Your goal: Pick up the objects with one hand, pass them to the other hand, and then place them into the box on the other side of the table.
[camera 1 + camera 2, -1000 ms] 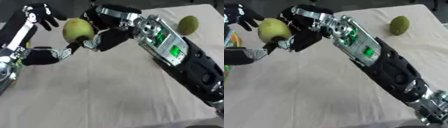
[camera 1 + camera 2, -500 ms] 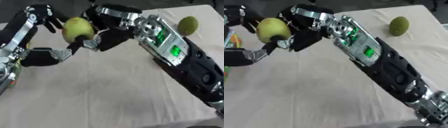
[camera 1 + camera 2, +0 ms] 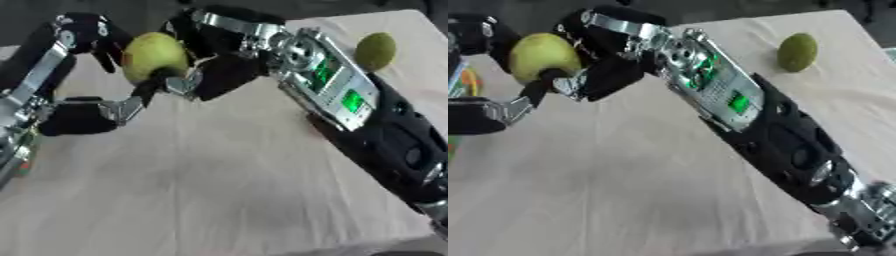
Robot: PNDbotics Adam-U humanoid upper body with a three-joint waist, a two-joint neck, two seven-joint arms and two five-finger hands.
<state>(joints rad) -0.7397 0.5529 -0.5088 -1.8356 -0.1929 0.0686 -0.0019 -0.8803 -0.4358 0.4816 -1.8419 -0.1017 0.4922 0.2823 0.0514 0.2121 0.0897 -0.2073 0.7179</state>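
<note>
Pear (image 3: 154,56) (yellow-green) between both robot hands

Soft, even light; slight overall blur

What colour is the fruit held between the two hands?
Yellow-green fruit, clearest in the left eye view.

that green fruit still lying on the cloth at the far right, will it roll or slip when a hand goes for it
The green fruit looks rounded and slightly oval, so a sideways nudge would probably roll it in a wobbly way. Its skin looks smooth, so it may slip between hard fingers. The cloth under it looks soft and should damp any roll.
</note>
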